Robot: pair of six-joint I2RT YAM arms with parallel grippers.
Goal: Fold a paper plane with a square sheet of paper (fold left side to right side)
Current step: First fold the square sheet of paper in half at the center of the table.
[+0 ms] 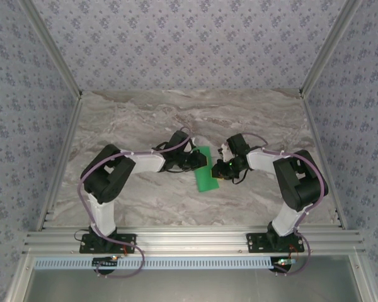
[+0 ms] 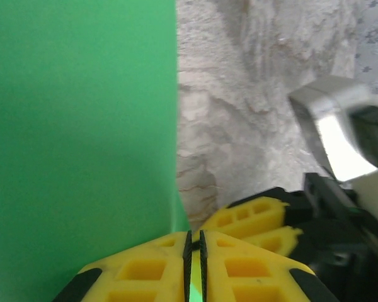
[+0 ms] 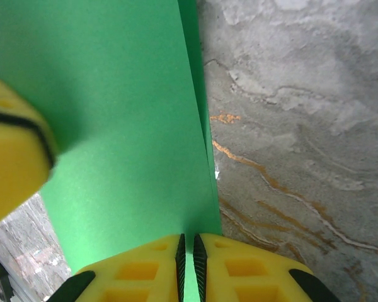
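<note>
The square sheet of paper [image 1: 206, 177] is bright green and shows as a narrow doubled strip in mid-table, between the two arms. My left gripper [image 1: 198, 160] meets it from the left, my right gripper [image 1: 223, 167] from the right. In the left wrist view the sheet [image 2: 82, 126] covers the left half, and the left gripper [image 2: 194, 234] is slightly open with green showing in the slit between its pads. In the right wrist view two layers of the sheet [image 3: 126, 113] lie edge over edge, and the right gripper [image 3: 188, 237] is slightly open at their near edge.
The marble tabletop [image 1: 176, 119] spreads bare behind and beside the paper. Patterned walls and metal rails [image 1: 63, 163] close in the sides. The right gripper's yellow fingers [image 2: 258, 220] lie close to the left one; a left finger [image 3: 12, 157] overlaps the paper.
</note>
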